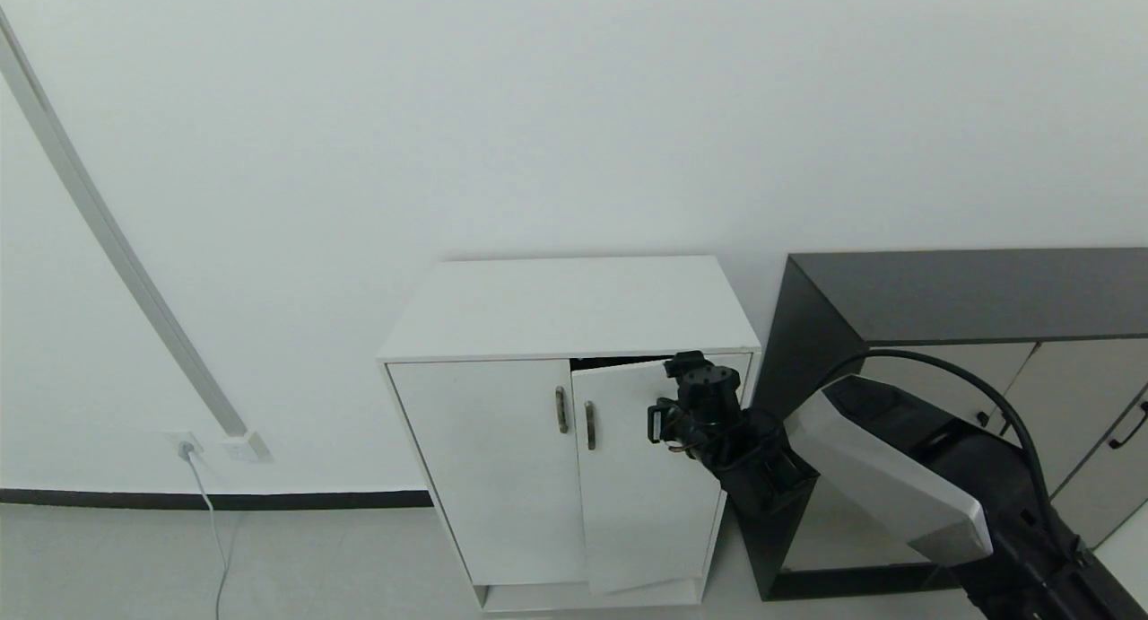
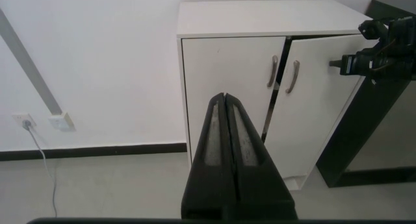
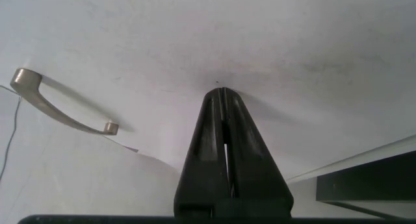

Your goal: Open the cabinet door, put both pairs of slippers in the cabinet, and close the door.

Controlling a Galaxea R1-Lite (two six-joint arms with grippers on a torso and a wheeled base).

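Observation:
The white cabinet (image 1: 565,306) stands against the wall with two doors. Its left door (image 1: 489,467) is shut. Its right door (image 1: 641,503) is slightly ajar, with a dark gap along its top edge. Each door carries a metal handle (image 1: 589,424) near the middle seam. My right gripper (image 1: 686,373) is up against the upper face of the right door, and in the right wrist view its fingertips (image 3: 223,93) are shut and touch the white panel beside the handle (image 3: 58,110). My left gripper (image 2: 224,97) is shut on nothing, held back from the cabinet (image 2: 260,19) and pointing at it.
A dark cabinet (image 1: 942,297) with grey doors stands right beside the white one. A wall socket with a cable (image 1: 186,447) and a slanted wall conduit (image 1: 108,234) are to the left. Bare floor (image 1: 224,557) lies in front.

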